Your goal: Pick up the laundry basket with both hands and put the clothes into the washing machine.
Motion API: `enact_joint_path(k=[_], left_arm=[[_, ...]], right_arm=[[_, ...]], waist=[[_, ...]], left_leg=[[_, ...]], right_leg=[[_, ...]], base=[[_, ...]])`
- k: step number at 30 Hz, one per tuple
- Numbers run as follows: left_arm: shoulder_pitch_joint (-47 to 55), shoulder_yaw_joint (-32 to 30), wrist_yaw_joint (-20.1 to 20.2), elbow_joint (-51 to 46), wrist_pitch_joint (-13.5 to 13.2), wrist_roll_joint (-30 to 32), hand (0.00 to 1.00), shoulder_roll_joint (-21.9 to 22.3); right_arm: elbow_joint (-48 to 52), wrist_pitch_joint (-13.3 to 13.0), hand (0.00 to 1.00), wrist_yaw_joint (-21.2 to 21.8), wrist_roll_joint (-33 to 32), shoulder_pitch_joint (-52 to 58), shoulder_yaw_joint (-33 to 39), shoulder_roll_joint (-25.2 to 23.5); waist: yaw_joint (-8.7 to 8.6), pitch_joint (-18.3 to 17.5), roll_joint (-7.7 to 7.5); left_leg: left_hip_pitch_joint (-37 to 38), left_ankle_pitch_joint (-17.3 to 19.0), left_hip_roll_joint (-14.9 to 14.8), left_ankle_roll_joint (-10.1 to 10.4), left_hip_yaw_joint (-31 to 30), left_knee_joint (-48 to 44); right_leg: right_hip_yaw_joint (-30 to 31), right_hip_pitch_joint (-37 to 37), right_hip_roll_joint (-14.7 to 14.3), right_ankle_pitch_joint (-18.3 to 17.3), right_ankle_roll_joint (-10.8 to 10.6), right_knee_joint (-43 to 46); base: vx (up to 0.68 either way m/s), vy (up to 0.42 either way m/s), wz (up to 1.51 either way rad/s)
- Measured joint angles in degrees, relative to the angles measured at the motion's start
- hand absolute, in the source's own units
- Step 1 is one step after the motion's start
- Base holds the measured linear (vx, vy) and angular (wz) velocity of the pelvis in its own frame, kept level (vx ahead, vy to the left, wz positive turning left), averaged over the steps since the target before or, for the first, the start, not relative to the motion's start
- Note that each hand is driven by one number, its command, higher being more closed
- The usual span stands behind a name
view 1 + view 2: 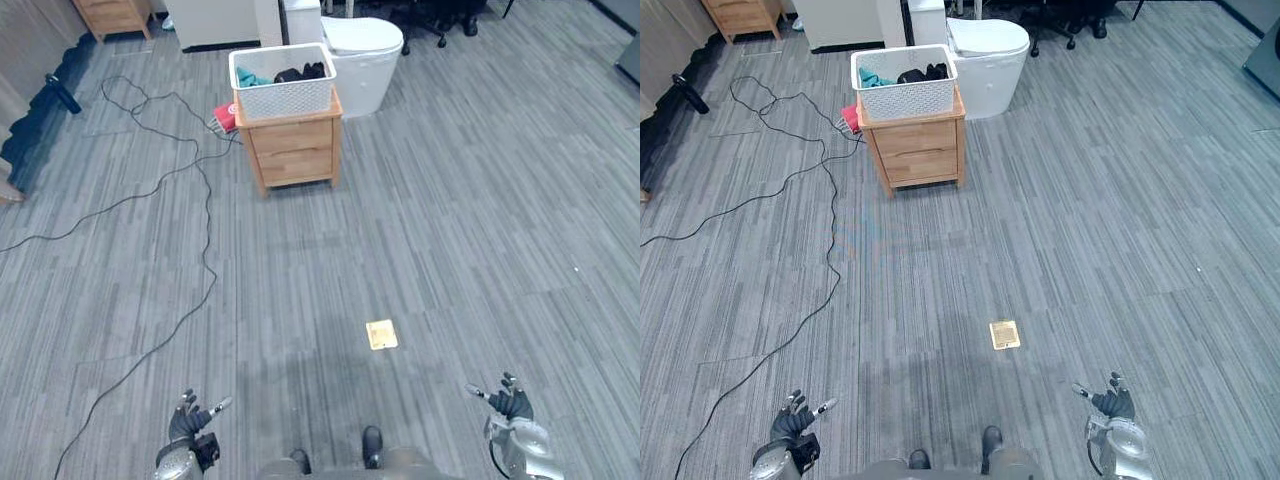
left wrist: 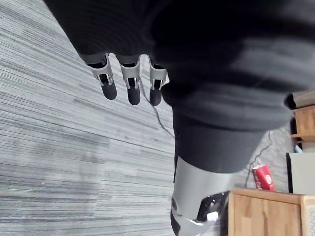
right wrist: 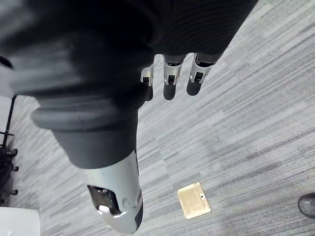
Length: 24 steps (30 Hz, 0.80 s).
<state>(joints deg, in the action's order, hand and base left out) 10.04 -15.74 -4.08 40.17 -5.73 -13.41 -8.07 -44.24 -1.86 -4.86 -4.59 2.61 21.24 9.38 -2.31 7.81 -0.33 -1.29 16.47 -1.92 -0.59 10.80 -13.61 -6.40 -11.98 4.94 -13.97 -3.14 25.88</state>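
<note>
Nearest, the left hand [image 1: 190,428] and right hand [image 1: 512,405] are being held low, fingers released, empty. The laundry basket [image 1: 285,98] is being borne by a far wooden cabinet [image 1: 295,150]; approach seems in hand, so walking closer is being called for.

I can read no words, numbers or signs anywhere around me. The red can [image 2: 263,178] near the wooden cabinet [image 2: 266,214] bears white marking, too small for me to read.
</note>
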Motion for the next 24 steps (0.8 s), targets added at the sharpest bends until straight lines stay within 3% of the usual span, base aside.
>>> enact_joint_path(k=[1,3,5,6,8,10,11,12,13,14,15,16,17,18,19,21,23,24], left_arm=[[0.0,0.1,-0.1,0.0,0.0,0.0,0.00,0.1],[-0.4,1.4,-0.7,-0.8,0.1,-0.5,0.00,-0.4],[-0.4,2.7,-1.3,-0.9,0.1,-0.8,0.00,-1.4],[-0.6,2.7,-1.3,-0.9,0.1,-0.8,0.00,-1.5],[-2.7,2.8,-1.4,-0.8,0.1,-1.7,0.00,-1.5],[-4.9,4.0,-1.7,-0.8,-0.3,-1.7,0.00,-2.5],[-4.9,4.4,-1.8,-0.7,-0.4,-1.7,0.00,-2.8],[-5.7,4.9,-1.7,0.2,-0.3,-1.6,0.00,-1.5],[-6.8,5.3,-1.3,0.3,-0.4,-1.6,0.00,-1.4],[-6.9,5.4,-1.2,0.2,-0.4,-1.6,0.00,-1.2],[-6.7,4.7,-1.2,0.1,-0.4,-1.6,0.00,-0.4],[-5.8,4.2,-1.1,-0.3,-0.4,-1.6,0.00,0.5],[-5.4,4.2,-1.0,-0.4,-0.5,-1.6,0.00,0.6],[-4.9,4.2,-0.9,-0.6,-0.4,-1.6,0.00,0.7],[-4.0,4.2,-0.9,-1.8,-0.3,-1.6,0.00,0.9],[-2.8,4.2,-0.9,-3.8,-0.3,-1.6,0.00,1.3],[-2.2,4.1,-0.9,-4.1,-0.3,-1.4,0.00,1.2],[-2.1,4.1,-0.9,-4.1,-0.2,-0.9,0.00,1.1]], right_arm=[[0.0,0.0,0.00,0.0,0.0,0.0,-0.4,-0.1],[0.0,0.3,0.00,0.0,0.0,0.4,-1.8,-0.8],[0.1,0.6,0.00,0.0,0.0,0.4,-2.0,-1.1],[0.1,0.6,0.00,0.0,0.0,0.3,-2.1,-1.0],[0.2,0.6,0.00,0.0,-0.1,-0.1,-2.1,0.1],[0.7,0.4,0.00,-0.1,-0.1,0.9,-2.2,0.4],[0.9,0.3,0.00,-0.2,0.0,1.5,-2.2,0.6],[0.9,0.4,0.00,-0.4,0.0,1.4,-2.1,1.6],[2.4,0.3,0.00,-0.2,0.0,1.2,-2.2,1.1],[3.1,0.4,0.00,0.0,0.0,1.2,-2.4,0.8],[4.3,0.6,0.00,0.0,0.0,1.2,-4.0,0.5],[5.3,0.5,0.00,0.1,0.0,1.1,-5.4,-0.1],[5.4,0.3,0.00,0.0,-0.1,0.7,-6.3,-0.4],[6.2,0.0,0.00,0.1,-0.1,0.5,-6.9,-1.6],[7.7,-0.3,0.00,-0.1,-1.1,0.5,-6.8,-2.8],[9.8,-0.4,0.00,-0.1,-2.1,0.5,-6.6,-3.4],[10.1,-0.4,0.00,-0.1,-2.1,0.4,-6.5,-3.2],[9.8,-0.3,0.00,-0.2,-2.1,0.1,-6.5,-3.2]], waist=[[-0.03,0.2,0.10],[-0.29,2.2,-0.21],[-0.19,3.1,0.81],[-0.35,3.2,0.99],[-1.52,4.9,2.93],[-2.67,5.4,1.36],[-3.18,5.3,0.81],[-3.40,5.2,2.90],[-3.41,5.3,2.95],[-3.46,5.3,2.92],[-3.20,5.7,3.10],[-2.99,6.3,3.49],[-2.83,6.4,3.40],[-1.47,6.7,2.75],[0.23,7.0,1.60],[1.11,6.8,0.94],[2.14,7.1,0.46],[2.92,7.2,-0.19]], left_leg=[[0.1,1.1,0.2,-0.3,-0.2,-0.7],[3.3,3.7,1.2,-2.0,-1.9,-1.5],[7.2,5.7,0.2,-2.0,-3.2,-0.1],[8.3,5.7,-0.3,-2.0,-3.6,0.9],[11.7,5.7,-3.4,-1.9,-5.7,3.2],[14.9,4.8,-4.0,2.1,-8.1,3.7],[16.3,5.1,-3.9,3.0,-8.8,3.5],[17.5,4.9,-5.9,4.5,-9.4,1.7],[15.8,1.2,-6.2,9.1,-9.3,-3.4],[14.3,-2.0,-6.0,9.3,-9.3,-7.8],[10.0,-12.2,-6.3,9.4,-9.2,-20.3],[3.6,-13.1,-8.7,9.9,-8.9,-37.3],[0.3,-12.1,-9.9,9.1,-8.1,-45.0],[-5.0,-9.9,-11.6,6.1,-5.6,-55.2],[-10.0,-7.9,-12.3,4.0,-2.2,-58.0],[-17.9,-6.3,-12.3,1.8,1.1,-54.3],[-23.1,-4.6,-11.2,1.5,3.0,-43.2],[-24.8,-4.7,-8.7,1.7,2.7,-31.8]], right_leg=[[-0.5,-1.5,0.7,-0.5,-0.3,4.0],[-3.6,-8.1,3.9,-0.6,-0.1,21.0],[-6.4,-13.3,3.8,-3.5,0.4,21.0],[-7.2,-14.9,2.9,-3.4,0.6,19.7],[-10.0,-18.7,0.3,-1.5,2.2,11.9],[-10.7,-22.2,-2.3,9.1,3.9,-2.7],[-10.2,-22.3,-2.8,14.2,6.6,-4.3],[-10.5,-23.5,-3.6,14.9,10.6,2.4],[-10.8,-24.0,-3.0,9.1,11.4,7.7],[-10.6,-23.5,-2.8,6.5,11.4,9.2],[-10.1,-19.4,-3.4,3.0,11.3,9.5],[-9.8,-12.8,-5.2,1.3,11.6,6.2],[-9.6,-9.5,-6.2,1.1,11.9,4.3],[-8.4,-2.9,-7.4,0.7,12.3,0.2],[-6.6,2.9,-7.9,0.6,12.2,-3.9],[-5.4,9.9,-7.9,0.5,12.0,-10.2],[-4.2,15.6,-7.5,-0.1,10.8,-14.5],[-3.5,19.1,-6.4,-1.3,9.2,-16.6]], base=[[0.25,0.158,0.11],[0.30,0.111,0.24],[0.53,0.064,0.26],[0.63,-0.006,0.43],[0.55,-0.061,0.66],[0.71,-0.144,0.71],[0.80,-0.188,0.36],[0.79,-0.187,0.23],[0.79,-0.187,0.12],[0.79,-0.217,0.02],[0.80,-0.212,-0.03],[0.79,-0.205,-0.10],[0.74,-0.171,-0.25],[0.67,-0.133,-0.43],[0.65,-0.103,-0.45],[0.74,-0.030,-0.32],[0.69,0.042,-0.31],[0.51,0.072,-0.29]])
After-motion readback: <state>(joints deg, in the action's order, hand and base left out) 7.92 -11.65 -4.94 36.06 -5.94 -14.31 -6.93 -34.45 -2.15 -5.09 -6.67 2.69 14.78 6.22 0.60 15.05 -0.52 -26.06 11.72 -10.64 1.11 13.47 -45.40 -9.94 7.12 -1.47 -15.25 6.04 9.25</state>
